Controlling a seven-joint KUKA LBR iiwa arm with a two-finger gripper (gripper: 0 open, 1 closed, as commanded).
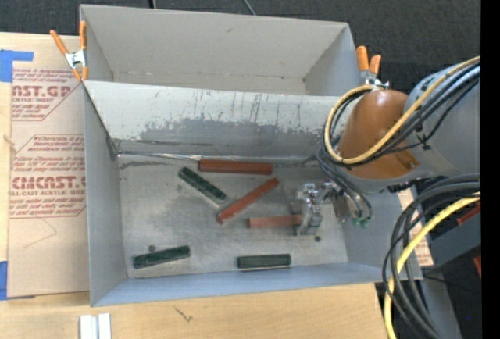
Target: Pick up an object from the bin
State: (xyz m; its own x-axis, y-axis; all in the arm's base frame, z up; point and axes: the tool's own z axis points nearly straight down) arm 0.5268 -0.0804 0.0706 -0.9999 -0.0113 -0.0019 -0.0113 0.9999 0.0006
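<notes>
My gripper [307, 222] is low at the right side of the bin floor, its metal fingers pointing down. Its tips are at the right end of a short red-brown stick [271, 223] that lies flat, pointing left. Whether the fingers are round that stick I cannot make out. A longer red-brown stick [247, 200] lies slantwise just left of the gripper. A dark green bar [263, 261] lies near the front wall, below the gripper.
Another red-brown stick [235, 167] lies along the foot of the back wall. A dark green bar [202, 183] lies slanted in the middle and one more dark green bar [161, 256] at the front left. The arm with its orange cover and cables overhangs the right rim.
</notes>
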